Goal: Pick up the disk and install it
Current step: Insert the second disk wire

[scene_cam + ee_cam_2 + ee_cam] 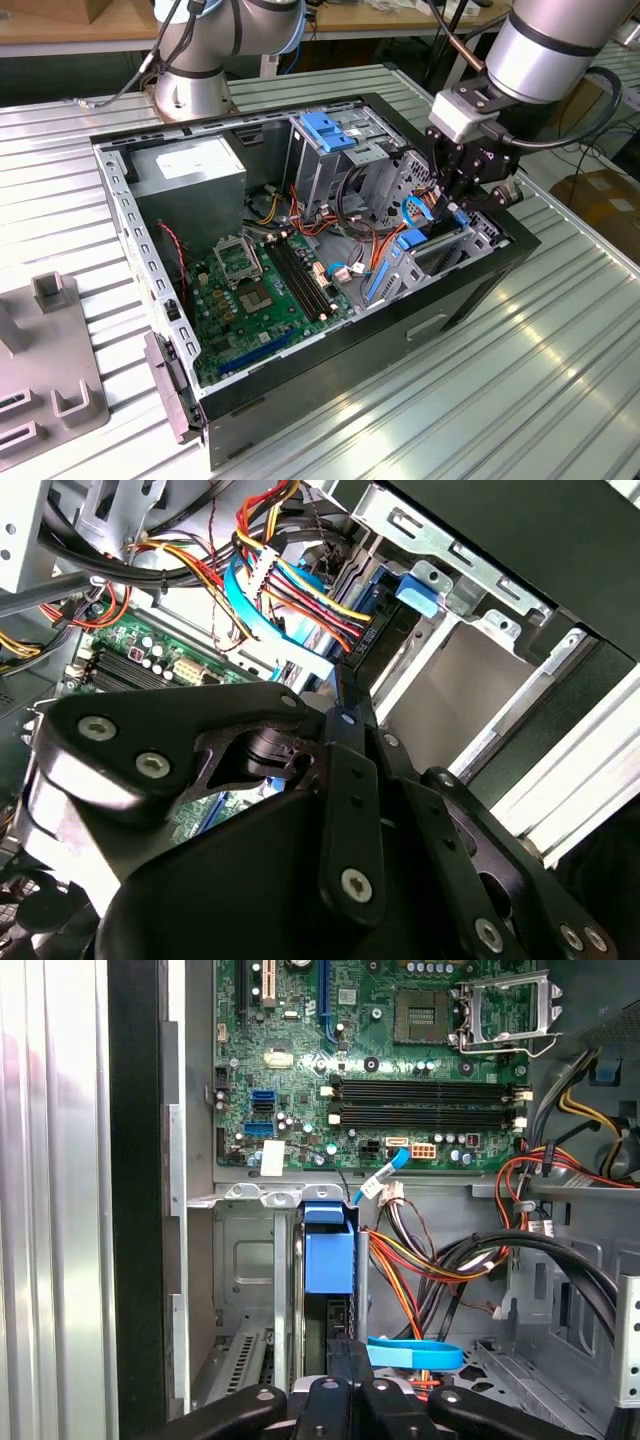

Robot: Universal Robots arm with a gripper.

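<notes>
Blue-railed disk upright in bay

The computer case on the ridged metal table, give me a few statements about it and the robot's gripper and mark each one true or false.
1. The computer case lies open with its green circuit board showing. True.
2. The gripper hovers over the grey power supply box. False: it is down at the drive bay on the exterior view's right, far from that box.
3. The disk, with its blue rail, stands on edge in the bay just ahead of the gripper. True.
4. The disk lies flat on the table outside the case. False: it is inside the case.
</notes>
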